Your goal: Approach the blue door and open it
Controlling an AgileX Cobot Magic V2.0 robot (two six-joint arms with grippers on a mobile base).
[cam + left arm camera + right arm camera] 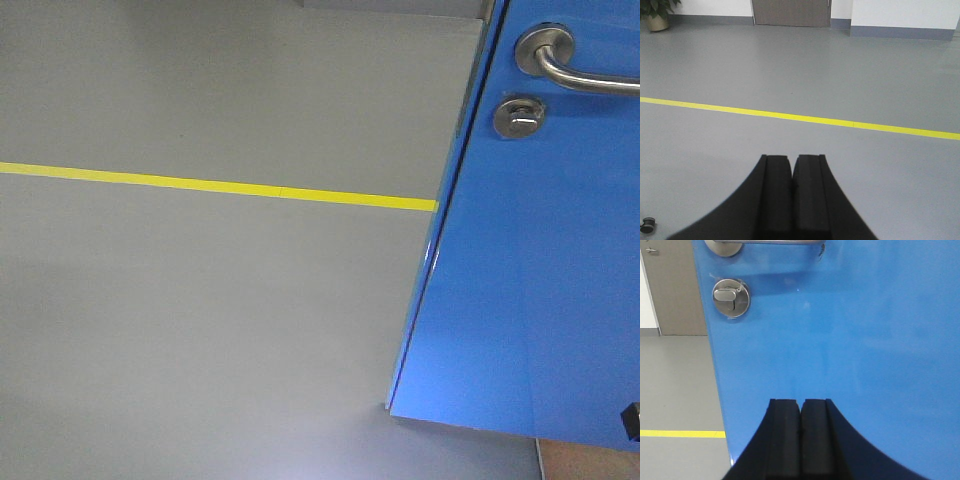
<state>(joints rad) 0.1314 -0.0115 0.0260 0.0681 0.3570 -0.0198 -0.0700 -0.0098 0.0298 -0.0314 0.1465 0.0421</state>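
The glossy blue door point(540, 260) fills the right of the front view, with its silver lever handle point(565, 66) and round thumb-turn lock point(518, 117) at the top. In the right wrist view the blue door point(850, 340) is straight ahead and close, the thumb-turn lock point(731, 297) at upper left and the lever handle point(760, 243) along the top edge. My right gripper point(801, 402) is shut and empty, pointing at the door panel below the handle. My left gripper point(791, 159) is shut and empty, pointing over open grey floor.
A yellow floor line point(220, 186) crosses the grey floor and also shows in the left wrist view point(805, 118). A grey-brown door point(790, 12) and a potted plant point(657, 15) stand at the far wall. A second grey-brown door point(675, 290) shows beyond the blue door's edge. A small caster point(647, 225) is at lower left.
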